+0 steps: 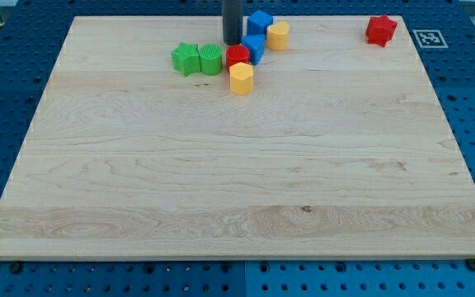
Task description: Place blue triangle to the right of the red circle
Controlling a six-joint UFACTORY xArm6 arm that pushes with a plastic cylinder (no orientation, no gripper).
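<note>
The red circle [237, 56] sits near the view's top centre. A blue block [255, 48], whose shape I cannot make out for sure, touches its right side. A second blue block [260, 22] lies just above that one. My tip [232, 43] is at the red circle's upper edge, just left of the two blue blocks. Whether the tip touches any of them I cannot tell.
A green star [185, 59] and another green block [211, 59] lie left of the red circle. One yellow block [241, 78] lies just below it, and another yellow block [278, 35] lies right of the blue blocks. A red star [380, 30] sits at the top right. The wooden board [237, 190] lies on a blue pegboard.
</note>
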